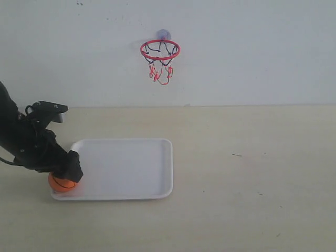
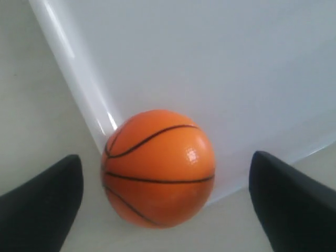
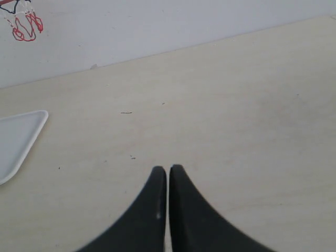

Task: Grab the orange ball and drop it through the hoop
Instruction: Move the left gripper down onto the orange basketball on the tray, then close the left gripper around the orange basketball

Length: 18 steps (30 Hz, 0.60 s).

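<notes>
The orange ball (image 1: 62,183) with black seam lines sits at the near left corner of the white tray (image 1: 131,168), against its rim. My left gripper (image 1: 71,173) is down over the ball and hides its top in the exterior view. In the left wrist view the ball (image 2: 157,168) lies between the two black fingers (image 2: 47,199) of the left gripper (image 2: 165,157), which is open with a gap on each side. The hoop (image 1: 159,50) hangs on the back wall above the tray's far edge. My right gripper (image 3: 168,168) is shut and empty over bare table.
The tray's floor (image 2: 210,63) is bare beyond the ball. A corner of the tray (image 3: 16,136) and the red net strings (image 3: 23,23) show in the right wrist view. The beige table (image 1: 252,168) stretches to the right of the tray.
</notes>
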### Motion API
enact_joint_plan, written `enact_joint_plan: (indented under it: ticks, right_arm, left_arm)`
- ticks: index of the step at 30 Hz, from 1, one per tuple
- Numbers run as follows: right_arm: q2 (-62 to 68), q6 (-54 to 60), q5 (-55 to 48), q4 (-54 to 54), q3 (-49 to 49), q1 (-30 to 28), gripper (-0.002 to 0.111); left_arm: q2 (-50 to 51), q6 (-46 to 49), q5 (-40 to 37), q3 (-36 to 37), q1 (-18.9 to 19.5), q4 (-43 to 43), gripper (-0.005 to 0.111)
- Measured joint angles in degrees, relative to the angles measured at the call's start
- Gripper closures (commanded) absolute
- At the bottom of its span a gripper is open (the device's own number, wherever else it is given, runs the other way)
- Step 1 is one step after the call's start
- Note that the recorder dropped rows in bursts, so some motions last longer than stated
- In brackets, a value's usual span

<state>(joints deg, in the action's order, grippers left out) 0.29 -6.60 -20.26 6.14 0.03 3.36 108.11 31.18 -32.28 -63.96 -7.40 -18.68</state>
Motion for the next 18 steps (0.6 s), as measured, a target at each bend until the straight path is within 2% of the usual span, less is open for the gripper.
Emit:
enact_joint_plan:
  ticks: [9, 16, 18]
  right_arm:
    - [0.0, 0.0, 0.0, 0.0, 0.0, 0.0, 0.107]
    - [0.0, 0.0, 0.0, 0.0, 0.0, 0.0, 0.107]
    - [0.0, 0.0, 0.0, 0.0, 0.0, 0.0, 0.107]
  left_arm:
    - [1.68, -0.21, -1.09, -0.98, 0.0, 0.0, 0.029]
    - [2.1, -0.47, -1.54, -1.08, 0.0, 0.0, 0.045]
    - [2.68, -0.47, -1.71, -1.08, 0.0, 0.0, 0.053]
